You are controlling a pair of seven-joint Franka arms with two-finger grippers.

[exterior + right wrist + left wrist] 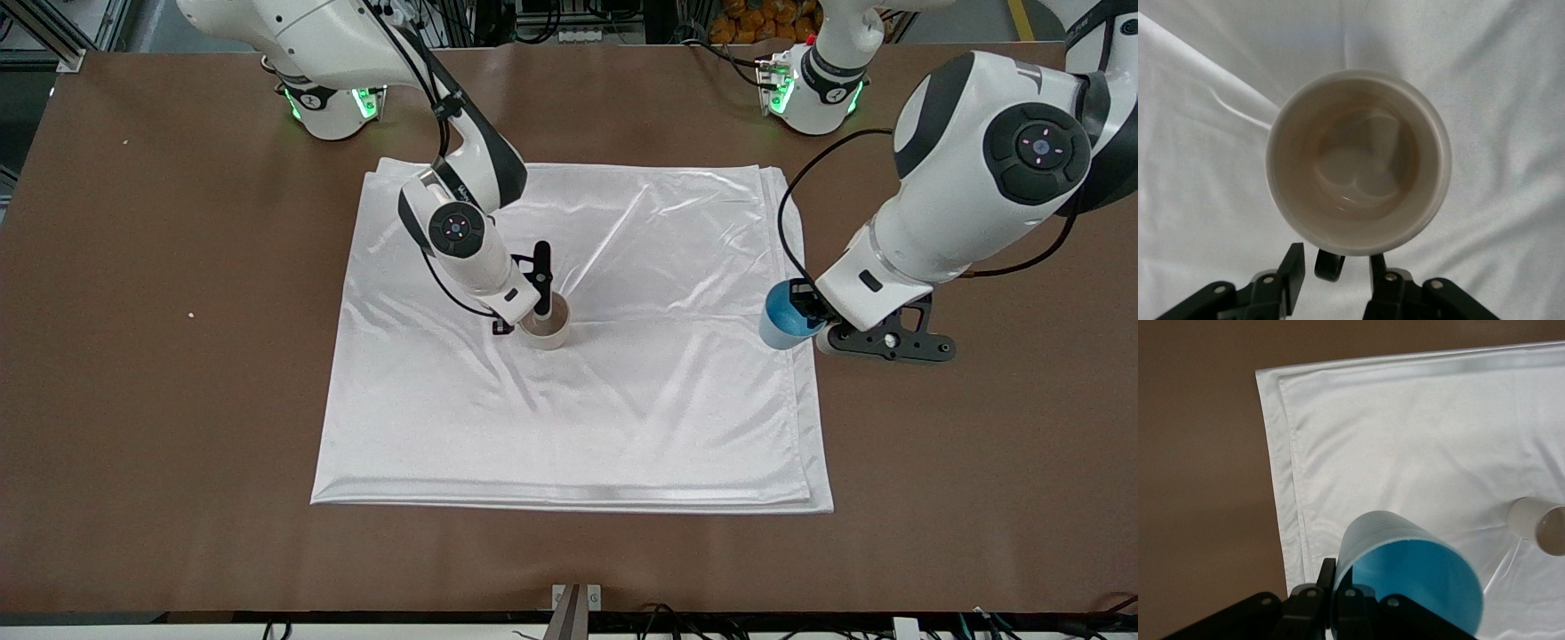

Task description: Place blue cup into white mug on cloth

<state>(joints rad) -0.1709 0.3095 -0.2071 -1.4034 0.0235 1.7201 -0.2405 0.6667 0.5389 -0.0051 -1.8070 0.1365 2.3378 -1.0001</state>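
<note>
The white mug (547, 327) stands upright and empty on the cloth (622, 427), near its middle. My right gripper (524, 308) sits low beside it, open, its fingers straddling the mug's small dark handle (1330, 265) with a gap on each side. In the right wrist view the mug (1358, 160) fills the middle above that gripper (1335, 270). My left gripper (800, 309) is shut on the wall of the blue cup (784, 322), held tilted over the cloth's edge at the left arm's end. The left wrist view shows the cup (1405, 567), the gripper (1338, 583) and the mug (1538, 523) farther off.
The wrinkled, layered cloth (1405, 440) lies on a brown table (160, 373). Both arm bases stand along the table's edge farthest from the front camera. A small metal bracket (576, 597) sits at the table's nearest edge.
</note>
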